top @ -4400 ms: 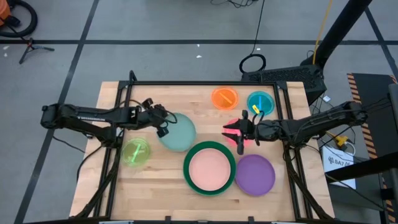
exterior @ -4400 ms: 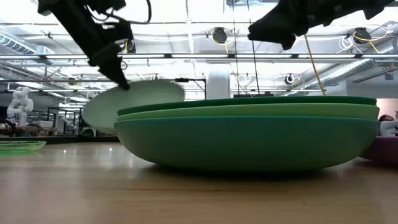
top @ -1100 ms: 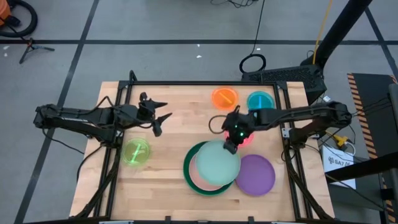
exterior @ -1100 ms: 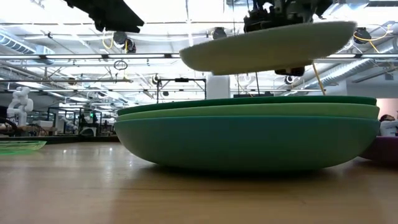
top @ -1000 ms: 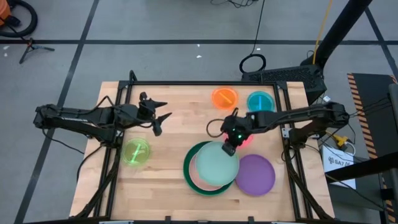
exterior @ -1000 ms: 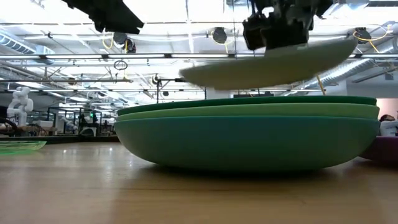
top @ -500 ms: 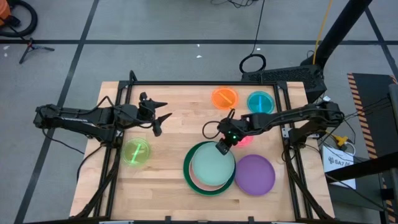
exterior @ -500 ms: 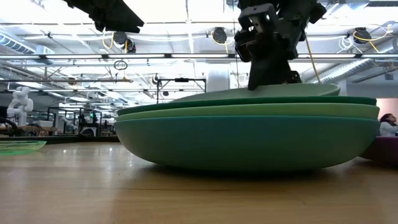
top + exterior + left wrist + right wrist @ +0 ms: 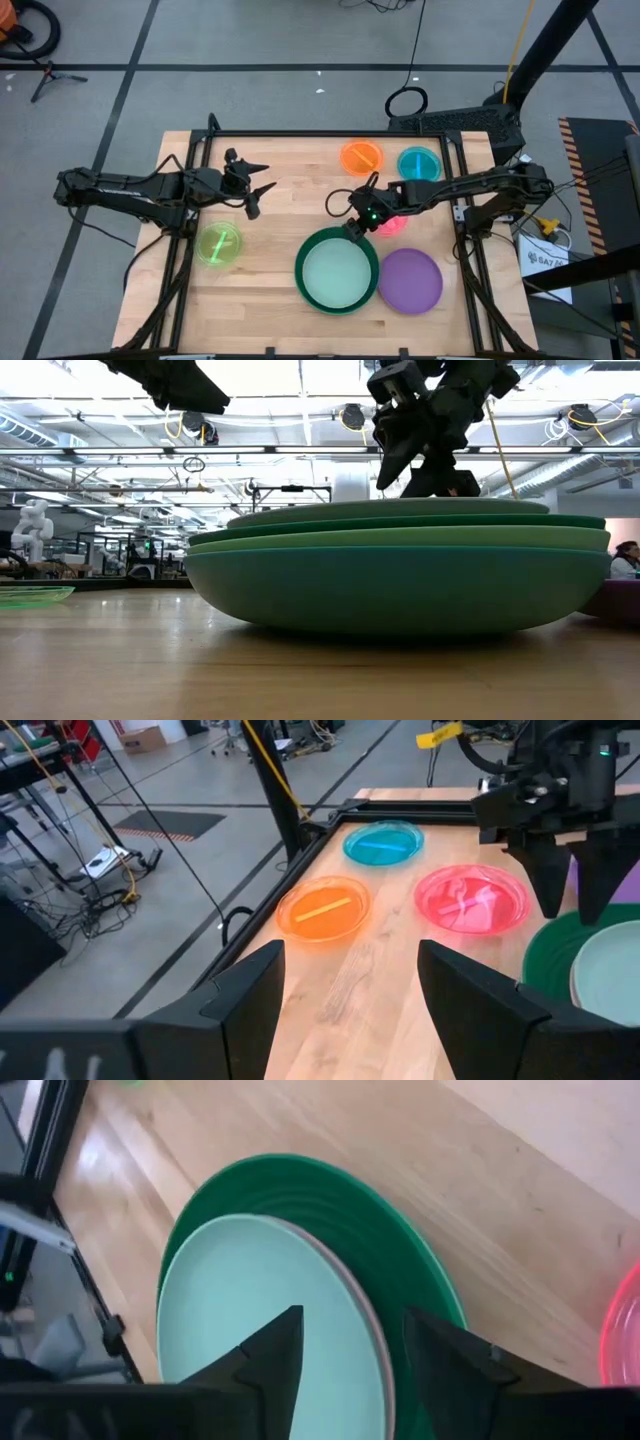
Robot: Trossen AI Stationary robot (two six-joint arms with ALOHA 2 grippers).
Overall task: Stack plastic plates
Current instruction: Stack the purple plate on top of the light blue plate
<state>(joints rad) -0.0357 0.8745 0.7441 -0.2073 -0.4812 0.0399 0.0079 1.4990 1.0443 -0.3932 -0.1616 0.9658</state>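
Plates: right tool hangs with fingers spread, empty, just over the far rim of the mint plate, which sits on the big dark green stack near the desk's front edge. Release step looks done; next likely calls for lifting clear and fetching another, perhaps the purple plate beside the stack or the pink one. Left tool waits open, well apart.
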